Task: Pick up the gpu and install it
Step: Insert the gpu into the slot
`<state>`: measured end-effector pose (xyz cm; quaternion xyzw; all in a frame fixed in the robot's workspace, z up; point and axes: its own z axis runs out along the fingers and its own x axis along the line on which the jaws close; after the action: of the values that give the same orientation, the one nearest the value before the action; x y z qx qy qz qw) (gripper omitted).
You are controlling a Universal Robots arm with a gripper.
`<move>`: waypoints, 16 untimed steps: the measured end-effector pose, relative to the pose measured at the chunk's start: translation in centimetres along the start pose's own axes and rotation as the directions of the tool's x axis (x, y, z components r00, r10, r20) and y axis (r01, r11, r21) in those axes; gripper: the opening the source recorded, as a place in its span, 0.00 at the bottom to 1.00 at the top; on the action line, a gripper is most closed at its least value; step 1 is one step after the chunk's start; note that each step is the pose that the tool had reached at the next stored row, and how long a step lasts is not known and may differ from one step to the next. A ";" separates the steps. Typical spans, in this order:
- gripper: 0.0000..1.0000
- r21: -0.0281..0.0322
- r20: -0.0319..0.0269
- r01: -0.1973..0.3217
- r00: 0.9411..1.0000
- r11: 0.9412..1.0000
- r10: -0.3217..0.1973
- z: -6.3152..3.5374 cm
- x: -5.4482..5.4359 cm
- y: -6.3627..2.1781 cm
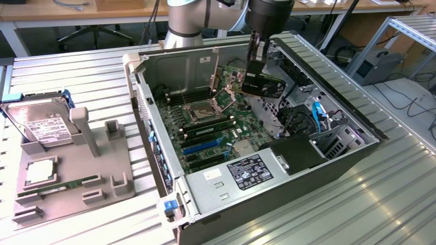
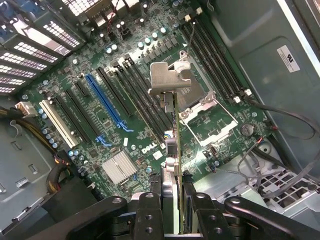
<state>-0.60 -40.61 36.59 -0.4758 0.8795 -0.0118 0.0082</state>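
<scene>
Gripping the gpu (image 2: 171, 135) edge-on, your tool (image 2: 172, 202) holds it above the motherboard (image 2: 145, 150), inside the open case (image 1: 141, 87). Judged stiff, light, fragile: grasp board edges, never the cooler (image 1: 270, 89).

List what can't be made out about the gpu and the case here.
Faces of the gpu: wrist view, the card is seen edge-on.
Strip of motherboard under it: wrist view, hidden by the card.
Text on the power supply label: exterior view, too small.
</scene>
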 end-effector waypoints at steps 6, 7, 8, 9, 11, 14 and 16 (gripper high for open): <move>0.27 0.001 -0.001 0.011 1.000 1.000 -0.011 0.02 0.0 0.00; 0.27 0.001 -0.001 0.012 1.000 1.000 -0.012 0.02 0.0 0.00; 0.27 0.001 -0.001 0.013 1.000 1.000 -0.013 0.02 0.0 0.00; 0.27 0.001 -0.001 0.015 1.000 1.000 -0.015 0.03 0.0 0.00; 0.27 0.001 -0.002 0.018 1.000 1.000 -0.018 0.03 0.0 0.00; 0.27 0.002 -0.002 0.022 1.000 1.000 -0.022 0.04 0.0 0.00; 0.27 0.002 -0.002 0.025 1.000 1.000 -0.025 0.05 0.0 0.00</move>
<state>-0.60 -40.61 36.54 -0.4866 0.8735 -0.0132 0.0075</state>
